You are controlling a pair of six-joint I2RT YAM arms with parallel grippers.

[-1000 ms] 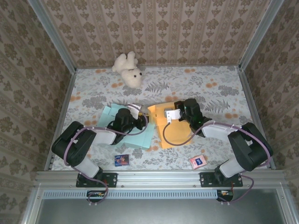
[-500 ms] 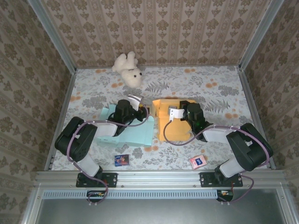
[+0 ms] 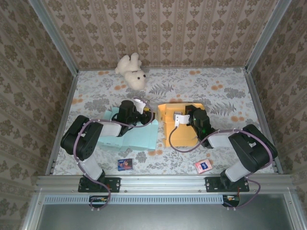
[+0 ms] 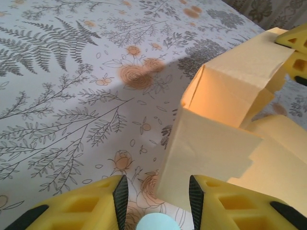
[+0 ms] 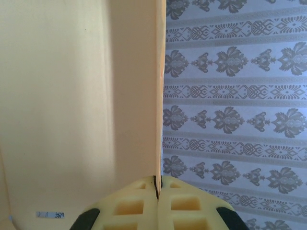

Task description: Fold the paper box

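the paper box sits just right of the middle of the bench, half raised: one wall stands at its 9 o'clock side and another panel is lifted at 12 o'clock. your right jaws are pressed together on the thin edge of that lifted panel, the pads meeting with only the card between them. your left jaws stand apart at the box's 9 o'clock, over the teal sheet, clamped on nothing i can make out. in the left wrist view the standing corner of the box lies just ahead of the gap. a pale blue bit shows low between the fingers, and i cannot tell whether it touches them.

the step in hand looks like squaring up the walls. use the right pinch as your anchor and don't pull toward 3 o'clock, or the base will likely slide. bring the left jaws in along the 9 o'clock wall and line the gap with the wall's free edge, not the corner crease. close only once the card is between the fingers. then ease the wall over along its crease, slowly, so the stepped tab tucks rather than buckles. thin card will probably crumple if squeezed near a fold.
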